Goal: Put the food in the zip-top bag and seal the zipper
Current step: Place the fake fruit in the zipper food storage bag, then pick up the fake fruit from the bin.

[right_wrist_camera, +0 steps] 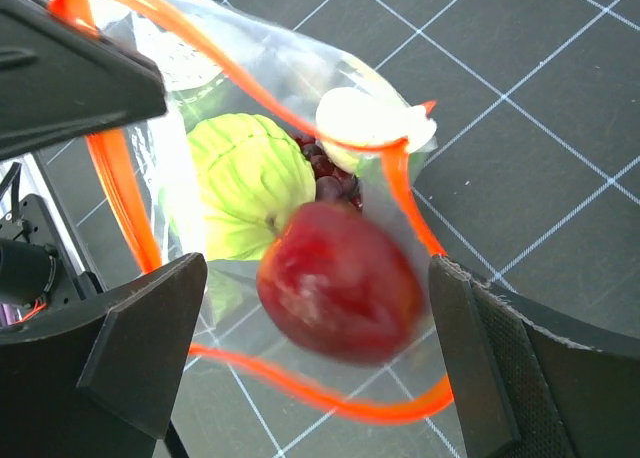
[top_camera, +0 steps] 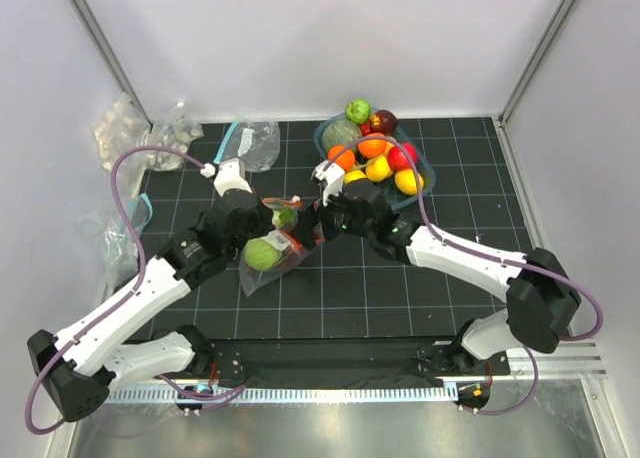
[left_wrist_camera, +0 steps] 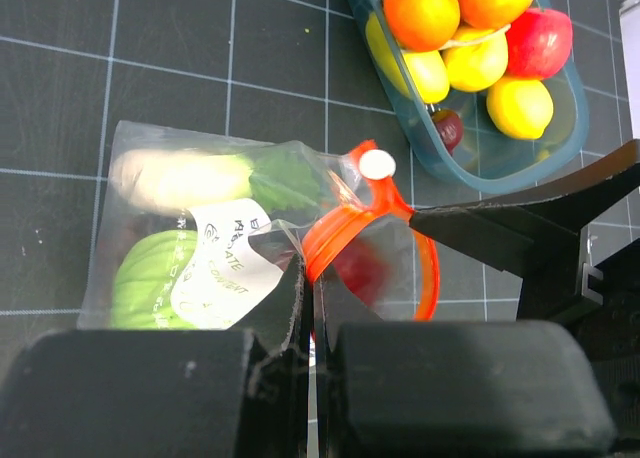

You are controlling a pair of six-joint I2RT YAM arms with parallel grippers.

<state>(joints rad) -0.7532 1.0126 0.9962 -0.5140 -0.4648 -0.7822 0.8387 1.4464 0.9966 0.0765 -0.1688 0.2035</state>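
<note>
I'm at the loading step. My left pincer (left_wrist_camera: pixel 310 278) is pinching the orange-red zipper (left_wrist_camera: pixel 340 233), propping the mouth of the zip-top bag (left_wrist_camera: pixel 130 138) open. My right pincer (right_wrist_camera: pixel 315 268) is spread wide, with a blurred red apple (right_wrist_camera: pixel 340 293) between its fingers in that mouth, above the cabbage (right_wrist_camera: pixel 245 183) and grapes (right_wrist_camera: pixel 325 173). The bag lies mid-table. Its long axis runs near-left to far-right, mouth towards the fruit tub (left_wrist_camera: pixel 480 168). Next, I judge, my right arm must go back to the tub while my left holds firm.
</note>
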